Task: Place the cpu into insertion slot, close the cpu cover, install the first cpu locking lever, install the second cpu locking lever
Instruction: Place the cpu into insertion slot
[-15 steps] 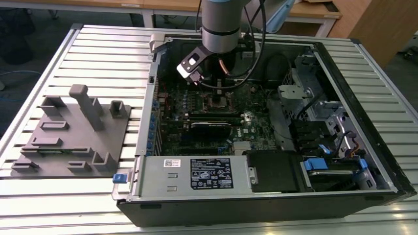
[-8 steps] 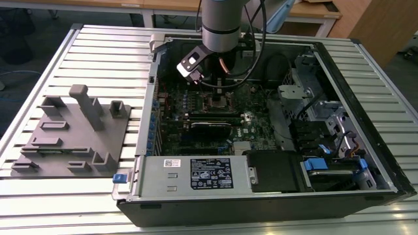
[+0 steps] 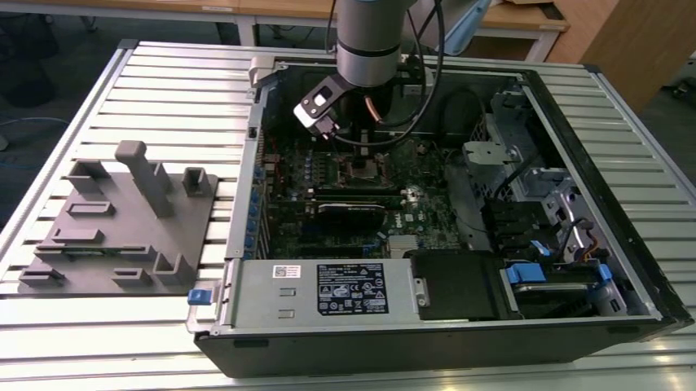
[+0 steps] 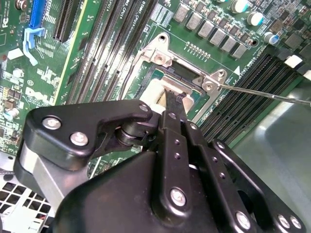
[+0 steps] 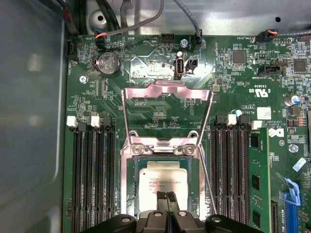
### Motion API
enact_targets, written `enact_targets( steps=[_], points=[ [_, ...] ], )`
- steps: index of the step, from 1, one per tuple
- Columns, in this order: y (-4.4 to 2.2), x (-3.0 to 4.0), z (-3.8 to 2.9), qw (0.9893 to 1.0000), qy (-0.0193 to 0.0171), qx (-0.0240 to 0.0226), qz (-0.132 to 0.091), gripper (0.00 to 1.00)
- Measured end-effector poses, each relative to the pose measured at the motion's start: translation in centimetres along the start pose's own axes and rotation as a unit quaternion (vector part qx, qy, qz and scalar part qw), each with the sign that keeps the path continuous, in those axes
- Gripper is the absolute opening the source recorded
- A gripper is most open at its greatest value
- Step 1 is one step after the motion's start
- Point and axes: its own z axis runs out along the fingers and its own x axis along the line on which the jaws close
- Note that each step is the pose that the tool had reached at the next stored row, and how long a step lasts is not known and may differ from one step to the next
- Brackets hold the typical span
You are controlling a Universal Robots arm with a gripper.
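The cpu [image 5: 163, 182] is lying flat inside the insertion slot [image 5: 130, 187], its silvery-grey top facing up with dark print across it and the slot's metal rim framing it on all sides. In the second wrist view the cpu [image 4: 154, 90] is showing as a pale square patch partly hidden behind the gripper [image 4: 171, 101]. The cpu cover [image 5: 167, 92], a thin silvery frame with a square window, is standing swung back from the slot on its hinge, with green board showing through the window. A thin locking lever [image 5: 207, 179] is running along one side of the slot, between it and a bank of long black memory slots [image 5: 232, 160].

The arm [image 3: 367, 49] is reaching straight down into the open computer case [image 3: 609, 106], its wrist hanging directly above the slot [image 3: 366, 168]. The gripper [image 5: 166, 198] is pointing down at the cpu's top, near the edge of the slot farthest from the cover. Its two narrow black fingertips [image 5: 162, 197] are pressing together with nothing between them. I cannot tell whether they are touching the cpu.
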Motion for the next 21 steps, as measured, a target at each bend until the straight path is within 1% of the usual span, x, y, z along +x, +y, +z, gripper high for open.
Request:
enact_targets(
  steps=[12,14,15,21],
  points=[
    [0.13,0.01,0.01,1.0000,-0.0004,0.0026,0.000,0.10],
    [0.16,0.01,0.04,0.9999,-0.0005,0.0110,0.000,0.10],
    [0.15,0.01,0.03,0.9999,-0.0007,0.0123,0.000,0.10],
    [0.21,0.01,0.05,0.9999,-0.0006,0.0136,0.000,0.10]
  ],
)
